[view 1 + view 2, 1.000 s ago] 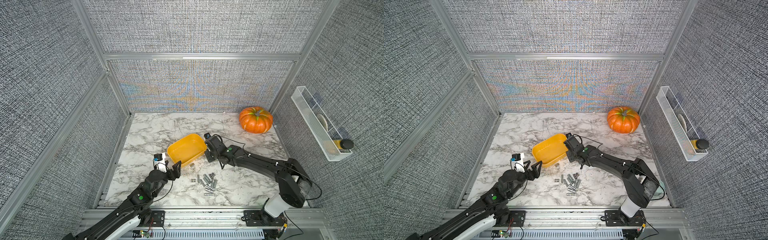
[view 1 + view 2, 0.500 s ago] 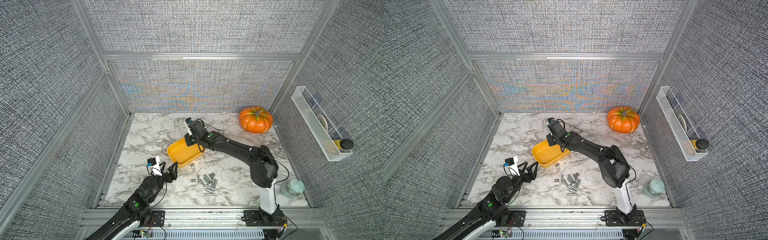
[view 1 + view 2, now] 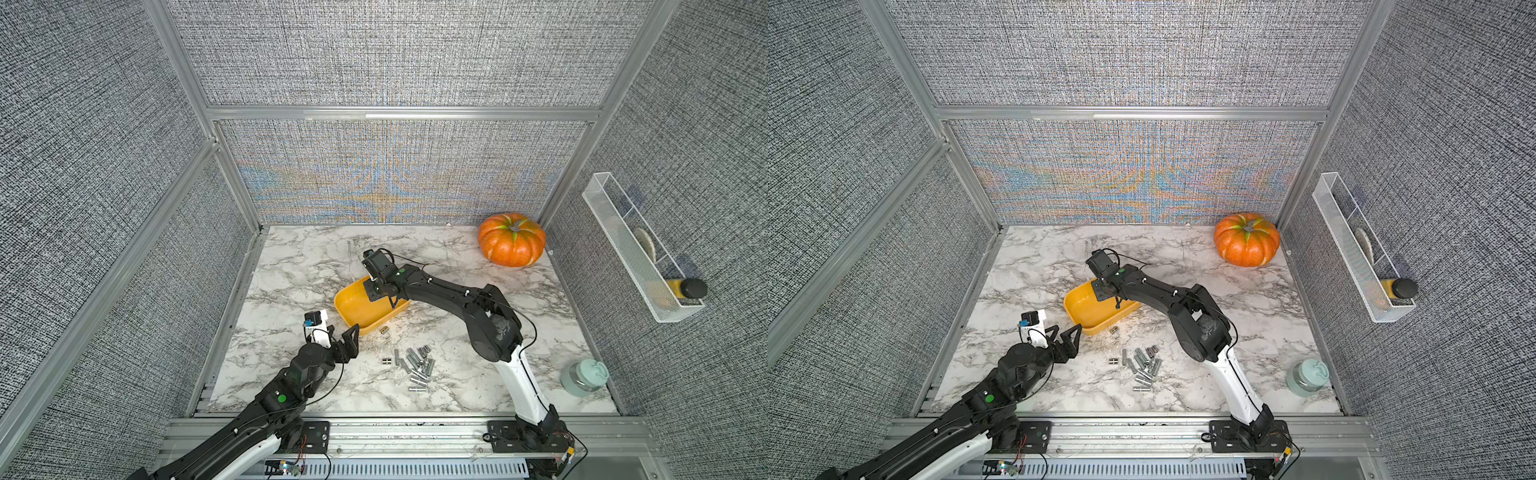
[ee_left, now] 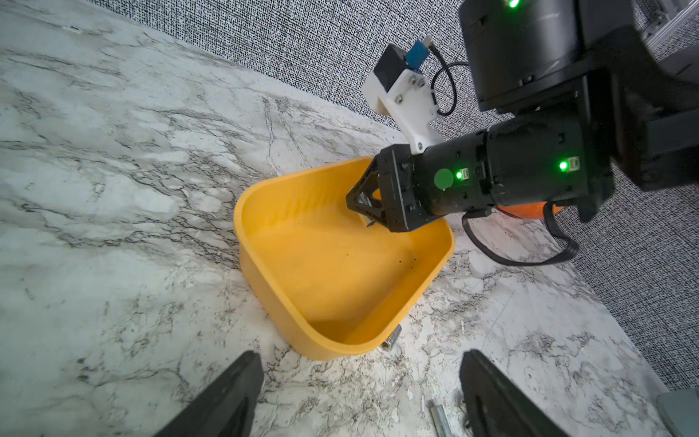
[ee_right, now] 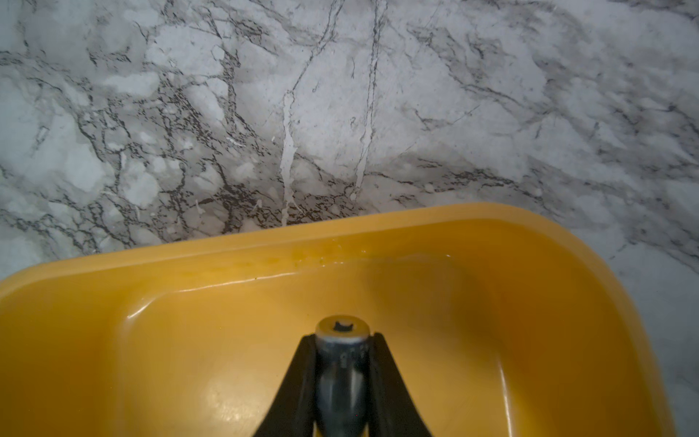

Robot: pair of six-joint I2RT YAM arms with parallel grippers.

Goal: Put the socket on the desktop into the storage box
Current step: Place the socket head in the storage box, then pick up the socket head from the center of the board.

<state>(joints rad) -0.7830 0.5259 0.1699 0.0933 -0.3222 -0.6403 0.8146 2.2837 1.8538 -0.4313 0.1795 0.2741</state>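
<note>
One socket point(image 5: 342, 363), lower end hidden inside right end effector point(image 5: 342, 336).

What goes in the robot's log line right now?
right gripper: shut on silver metal socket over shallow yellow-orange plastic storage box | left gripper: open, empty | other sockets: loose on white marble desktop

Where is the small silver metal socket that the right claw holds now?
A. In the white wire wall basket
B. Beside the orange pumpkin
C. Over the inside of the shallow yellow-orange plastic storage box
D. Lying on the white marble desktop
C: in the right wrist view the right claw grips the silver metal socket over the floor of the yellow-orange plastic storage box.
</note>
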